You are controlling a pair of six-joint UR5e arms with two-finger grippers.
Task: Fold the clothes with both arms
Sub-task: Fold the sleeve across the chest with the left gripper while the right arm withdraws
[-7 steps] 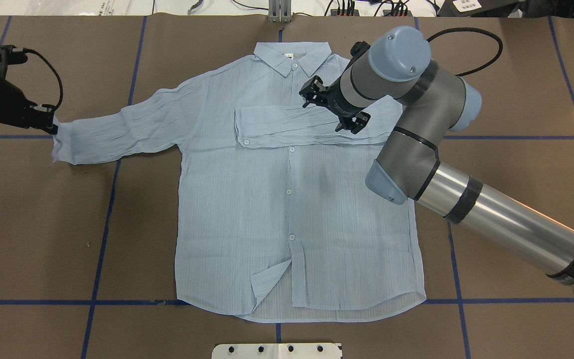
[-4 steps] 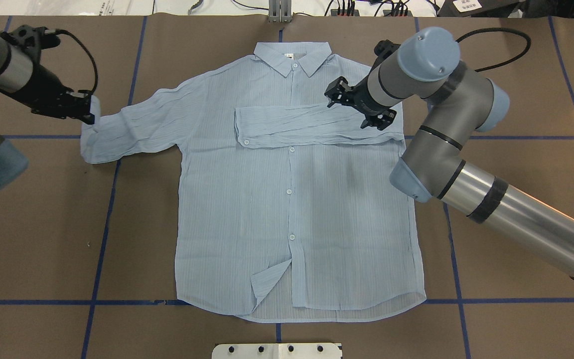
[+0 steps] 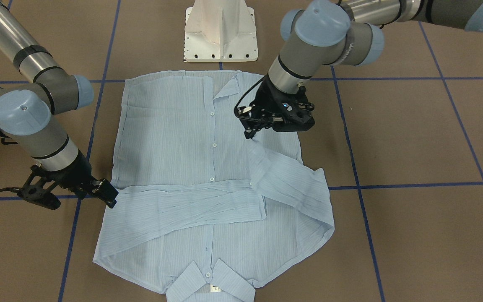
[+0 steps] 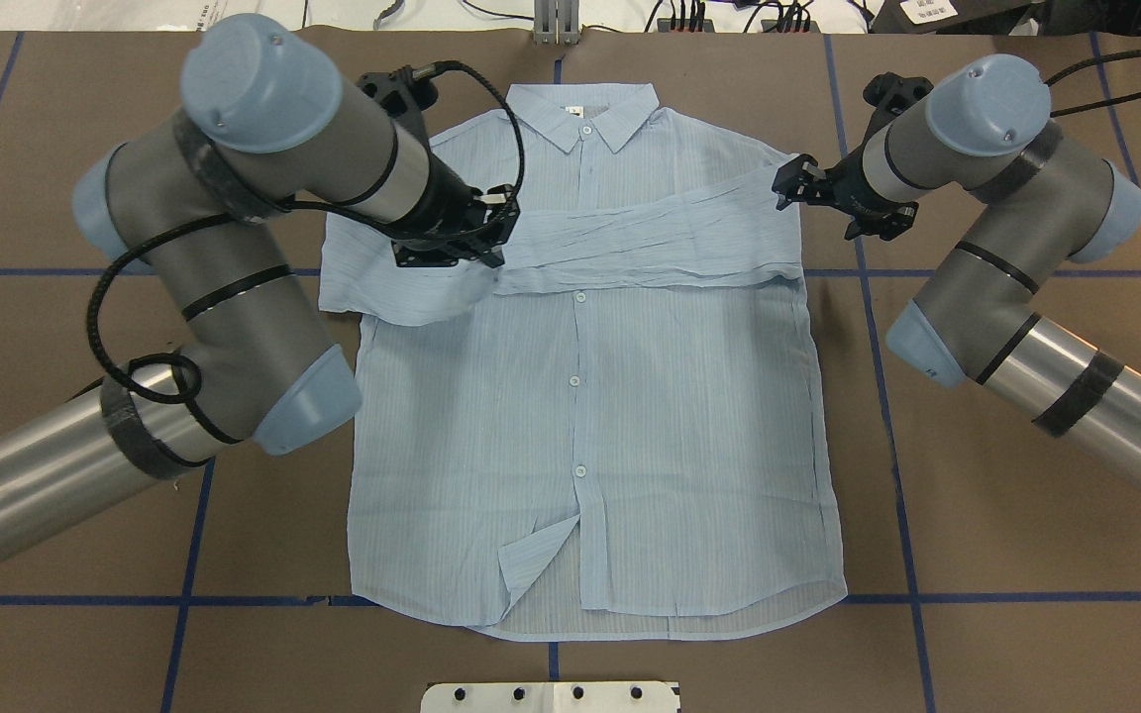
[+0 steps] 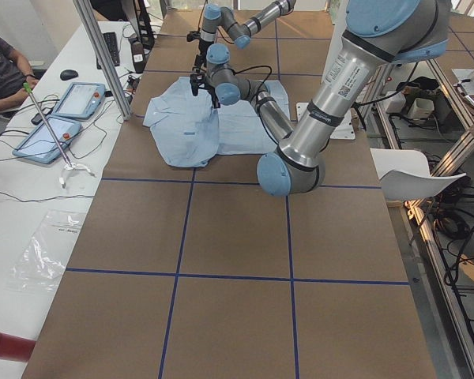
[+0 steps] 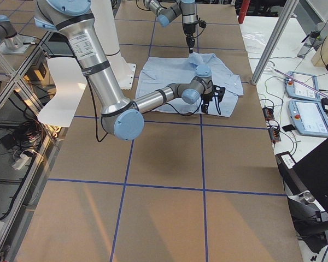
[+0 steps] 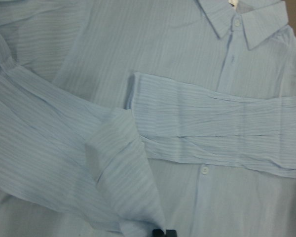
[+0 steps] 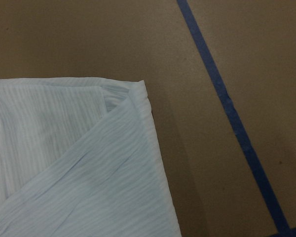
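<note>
While the shirt (image 4: 580,426) lies flat, front up, in the middle of the tabletop (image 4: 1006,614) with its collar toward the far edge and its hem toward the near one, my left fingers (image 3: 248,132) are pinched tight on the cuff of one sleeve (image 3: 283,180), holding it raised above the chest. The other sleeve (image 4: 650,243) lies folded straight across the chest below the collar. My right fingers (image 3: 105,192) are spread apart and grip nothing, low beside the shirt's shoulder corner on the side toward the tabletop's right edge.
</note>
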